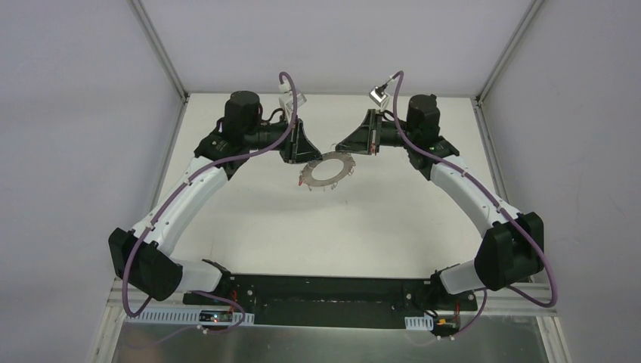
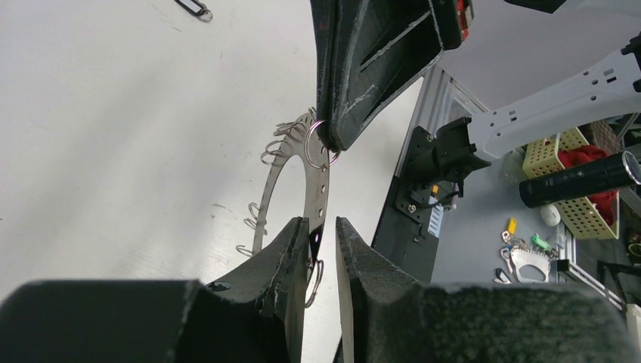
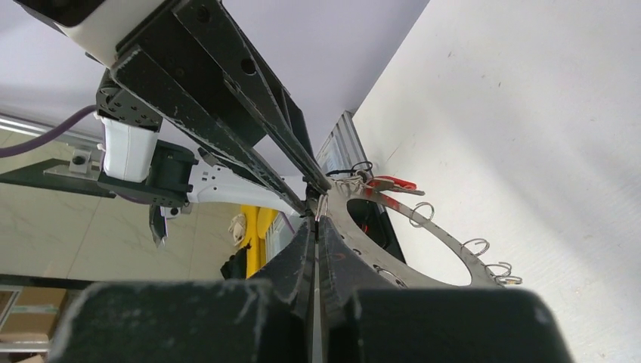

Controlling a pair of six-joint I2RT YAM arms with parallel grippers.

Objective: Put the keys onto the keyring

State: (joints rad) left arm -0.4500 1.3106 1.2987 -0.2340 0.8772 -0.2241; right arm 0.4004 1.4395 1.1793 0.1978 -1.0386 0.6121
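i see my right gripper (image 3: 316, 221) pressed tight on the rim of the wide flat grey metal keyring (image 2: 316, 189), holding it up over the white table (image 1: 249, 219). my left gripper (image 2: 323, 223) has a thin gap with the same edge of the ring in it; i cannot tell if it pinches. a small silver key with a red plastic head (image 3: 397, 182) hangs on the rim there.

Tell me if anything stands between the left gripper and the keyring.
Nothing visible does. The keyring plate sits in the gap between the fingers of the left gripper, which stand slightly apart around it. The right gripper pinches a wire loop on the same edge, close to the left one.
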